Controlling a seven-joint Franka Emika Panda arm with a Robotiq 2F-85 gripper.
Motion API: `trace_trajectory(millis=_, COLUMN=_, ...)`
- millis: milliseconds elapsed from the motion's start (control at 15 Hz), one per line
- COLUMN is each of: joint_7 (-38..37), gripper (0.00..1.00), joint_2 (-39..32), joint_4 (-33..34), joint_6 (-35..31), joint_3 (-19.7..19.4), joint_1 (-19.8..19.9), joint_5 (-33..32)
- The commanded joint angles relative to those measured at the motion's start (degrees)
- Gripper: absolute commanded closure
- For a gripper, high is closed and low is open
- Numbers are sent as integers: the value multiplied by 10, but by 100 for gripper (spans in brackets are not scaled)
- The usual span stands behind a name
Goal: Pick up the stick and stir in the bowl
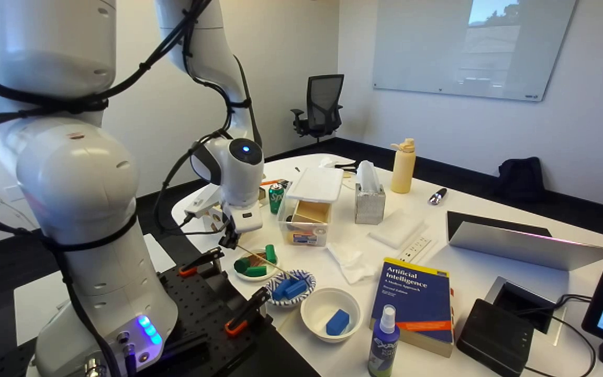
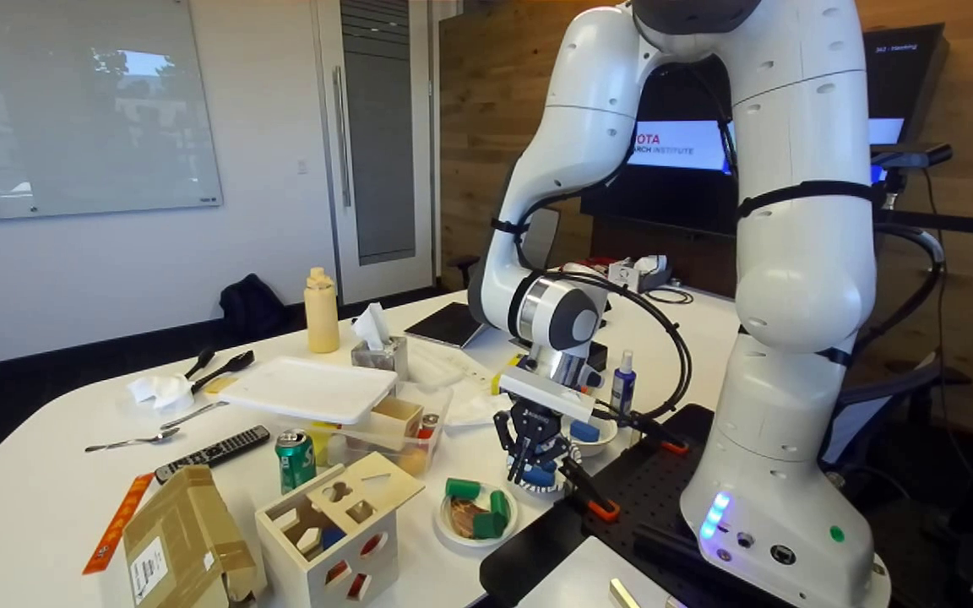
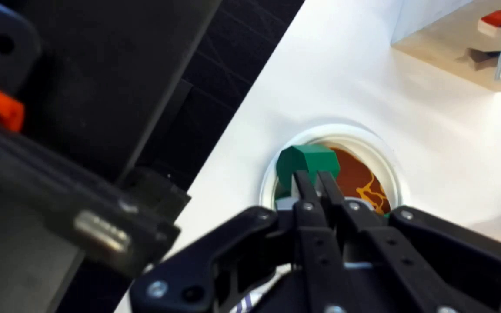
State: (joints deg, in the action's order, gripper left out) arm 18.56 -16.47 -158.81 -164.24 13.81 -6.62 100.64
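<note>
Black jointed claw (image 3: 313, 179) pinches a slender, slanting tan stick (image 1: 267, 262)

The white arm (image 2: 799, 143) stands arched over from its base (image 2: 778, 507) to a low wrist (image 2: 558, 317), the pincer (image 3: 314, 179) pointing downward with its fingers (image 3: 308, 215) nearly together.

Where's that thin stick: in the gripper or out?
In the gripper: an exterior view shows the stick slanting from its tips toward the patterned bowl.

Between the small bowl (image 3: 342, 132) and the blocking bin (image 1: 287, 234) runs bare table (image 1: 291, 255).
</note>
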Motion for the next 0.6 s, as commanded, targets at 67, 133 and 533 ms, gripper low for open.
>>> trace_trajectory(millis=67, joint_7=-4, gripper=98, joint_2=5, joint_4=-2, joint_6=2, joint_3=-27, joint_1=30, joint_5=-66)
trace_trajectory(millis=133, joint_7=2, gripper=98, joint_2=5, joint_4=-2, joint_6=5, joint_3=-32, joint_1=35, joint_5=-67)
trace_trajectory(millis=533, joint_7=46, gripper=98, joint_2=22, joint_4=-6, joint_6=24, joint_3=-29, joint_1=45, joint_5=-19)
